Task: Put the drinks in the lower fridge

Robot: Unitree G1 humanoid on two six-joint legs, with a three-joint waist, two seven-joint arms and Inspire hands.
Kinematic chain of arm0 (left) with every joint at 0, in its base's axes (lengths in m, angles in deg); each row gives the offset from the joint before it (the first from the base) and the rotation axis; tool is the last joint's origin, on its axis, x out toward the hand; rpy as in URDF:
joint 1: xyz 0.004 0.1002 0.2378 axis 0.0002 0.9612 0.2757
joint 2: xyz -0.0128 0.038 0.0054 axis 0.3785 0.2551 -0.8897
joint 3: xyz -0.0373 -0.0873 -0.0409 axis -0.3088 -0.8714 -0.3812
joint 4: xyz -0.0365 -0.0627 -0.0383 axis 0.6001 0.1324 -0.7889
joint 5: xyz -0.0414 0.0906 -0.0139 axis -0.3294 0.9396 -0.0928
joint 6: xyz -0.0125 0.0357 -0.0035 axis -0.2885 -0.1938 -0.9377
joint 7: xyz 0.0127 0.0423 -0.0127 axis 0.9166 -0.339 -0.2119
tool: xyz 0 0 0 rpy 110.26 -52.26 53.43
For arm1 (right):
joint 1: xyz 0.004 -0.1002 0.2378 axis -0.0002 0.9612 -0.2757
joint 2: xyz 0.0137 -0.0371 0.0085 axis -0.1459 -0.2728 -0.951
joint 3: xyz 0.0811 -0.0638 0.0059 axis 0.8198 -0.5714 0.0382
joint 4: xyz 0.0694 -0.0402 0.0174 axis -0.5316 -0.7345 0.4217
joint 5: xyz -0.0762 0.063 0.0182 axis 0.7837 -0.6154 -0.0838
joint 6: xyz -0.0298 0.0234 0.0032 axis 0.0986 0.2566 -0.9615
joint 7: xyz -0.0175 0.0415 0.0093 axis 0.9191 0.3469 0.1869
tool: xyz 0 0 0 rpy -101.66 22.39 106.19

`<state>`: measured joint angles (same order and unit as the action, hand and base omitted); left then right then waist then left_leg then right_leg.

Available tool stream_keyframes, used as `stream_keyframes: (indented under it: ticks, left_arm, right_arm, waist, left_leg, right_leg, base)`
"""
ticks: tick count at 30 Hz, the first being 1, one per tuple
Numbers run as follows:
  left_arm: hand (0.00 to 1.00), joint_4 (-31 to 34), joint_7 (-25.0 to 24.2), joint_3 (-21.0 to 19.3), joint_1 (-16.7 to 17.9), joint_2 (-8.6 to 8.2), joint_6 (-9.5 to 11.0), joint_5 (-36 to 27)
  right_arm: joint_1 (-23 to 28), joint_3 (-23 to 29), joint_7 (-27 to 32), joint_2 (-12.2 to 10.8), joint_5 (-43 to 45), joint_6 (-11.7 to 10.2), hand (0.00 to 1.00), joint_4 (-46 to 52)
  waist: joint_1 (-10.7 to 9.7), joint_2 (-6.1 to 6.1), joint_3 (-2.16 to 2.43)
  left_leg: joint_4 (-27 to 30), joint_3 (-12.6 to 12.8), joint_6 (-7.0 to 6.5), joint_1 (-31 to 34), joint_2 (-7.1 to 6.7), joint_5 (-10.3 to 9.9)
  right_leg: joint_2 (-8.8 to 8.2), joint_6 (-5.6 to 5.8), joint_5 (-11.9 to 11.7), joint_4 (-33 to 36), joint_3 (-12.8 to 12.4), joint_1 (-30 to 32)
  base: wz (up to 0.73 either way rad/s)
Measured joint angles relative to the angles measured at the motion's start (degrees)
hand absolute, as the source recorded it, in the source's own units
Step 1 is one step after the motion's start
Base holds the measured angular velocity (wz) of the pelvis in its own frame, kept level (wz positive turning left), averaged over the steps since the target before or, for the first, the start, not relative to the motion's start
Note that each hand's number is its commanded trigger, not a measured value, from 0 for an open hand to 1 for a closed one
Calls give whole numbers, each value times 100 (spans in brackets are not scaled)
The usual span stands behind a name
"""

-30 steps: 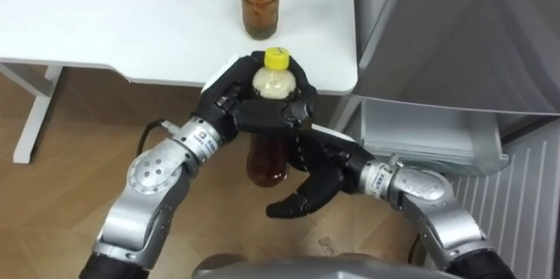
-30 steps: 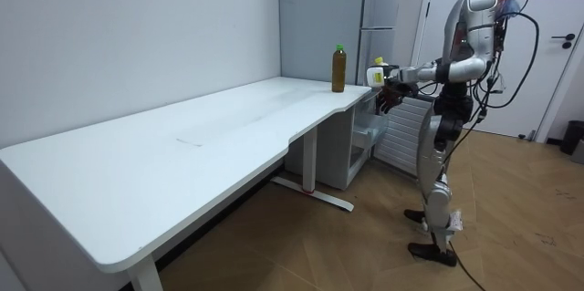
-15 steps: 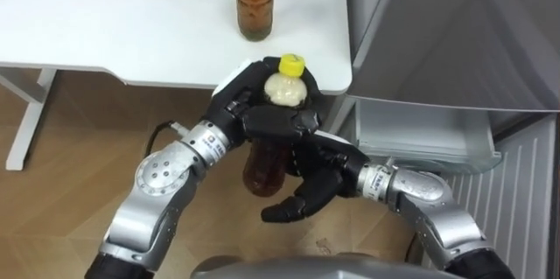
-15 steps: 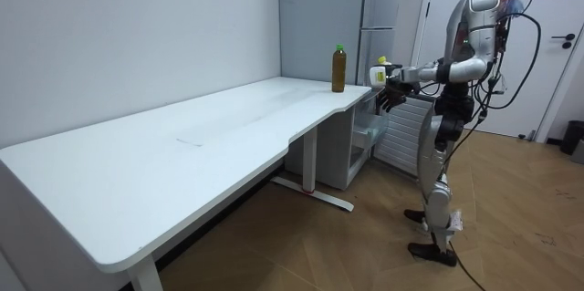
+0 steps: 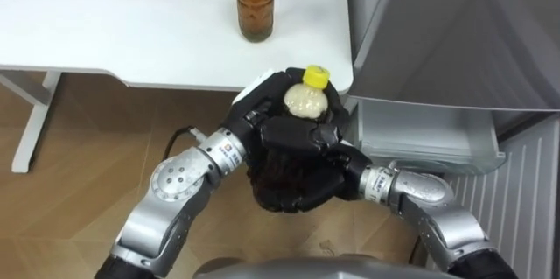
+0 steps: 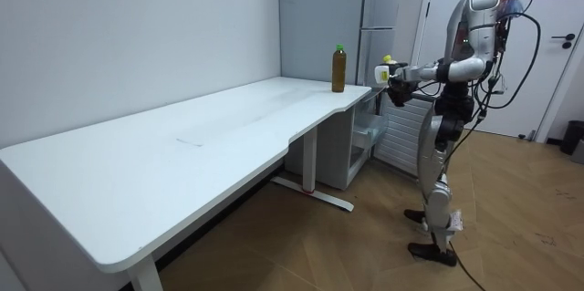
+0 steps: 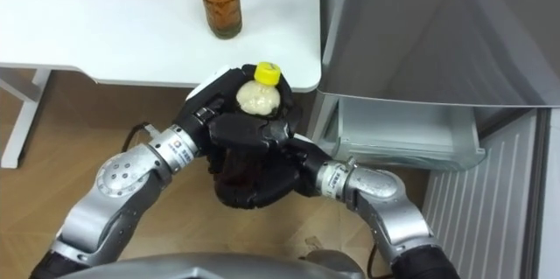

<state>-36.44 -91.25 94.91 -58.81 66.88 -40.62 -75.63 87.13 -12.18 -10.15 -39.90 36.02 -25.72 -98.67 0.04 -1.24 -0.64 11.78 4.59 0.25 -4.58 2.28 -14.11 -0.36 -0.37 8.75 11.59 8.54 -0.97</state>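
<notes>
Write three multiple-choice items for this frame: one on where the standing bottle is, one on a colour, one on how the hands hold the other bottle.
1. The green-capped bottle of brown drink stands:
A) on the floor
B) on the white table, near its corner
C) in a door shelf

2. The cap of the clear plastic bottle of brown drink in the hands is:
A) red
B) blue
C) yellow

3. That held bottle is:
A) gripped by the left hand and the right hand together
B) lying on the table
C) held by one hand, the other hanging open

Answers:
1 B: it stands upright on the tabletop beside the grey fridge.
2 C: the cap above the fingers is yellow.
3 A: the left fingers wrap its upper part and the right fingers curl round its lower body.
</notes>
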Motion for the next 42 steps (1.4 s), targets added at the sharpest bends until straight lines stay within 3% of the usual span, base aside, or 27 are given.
stream_keyframes:
  ticks: [11,12,13,14,42]
  left_arm:
    - [98,2,-1,60,-2,-97,39,-52]
    - [52,2,14,60,-2,-98,39,-108]
    - [13,2,16,60,-2,-100,44,-130]
    - [0,2,18,60,-1,-101,44,-139]
    - [0,2,60,-58,-48,84,159,-220]
  right_arm:
    - [5,-76,57,-27,-180,2,100,47]
    - [4,-77,58,-26,-205,2,100,47]
    - [5,-80,58,-30,-216,2,100,47]
    - [5,-80,58,-34,-216,2,100,47]
    - [16,-110,-84,326,-436,6,100,47]
  waist:
    - [10,-8,-4]
    - [10,-9,-4]
    - [10,-9,-5]
    - [10,-10,-5]
    - [41,-33,-12]
  left_leg:
    - [2,1,-4,-2,-5,2]
    - [2,1,-4,-2,-5,2]
    - [2,2,-4,-2,-5,2]
    - [2,3,-4,-2,-5,2]
    - [5,11,-4,-8,-1,3]
  right_leg:
    - [-6,0,0,8,1,-8]
    - [-5,0,0,8,1,-8]
    - [-4,0,0,7,0,-7]
    - [-4,0,0,6,0,-6]
    - [-6,4,3,12,13,1]
  base:
    - [0]
    - [0]
    - [0]
    - [0]
    - [0]
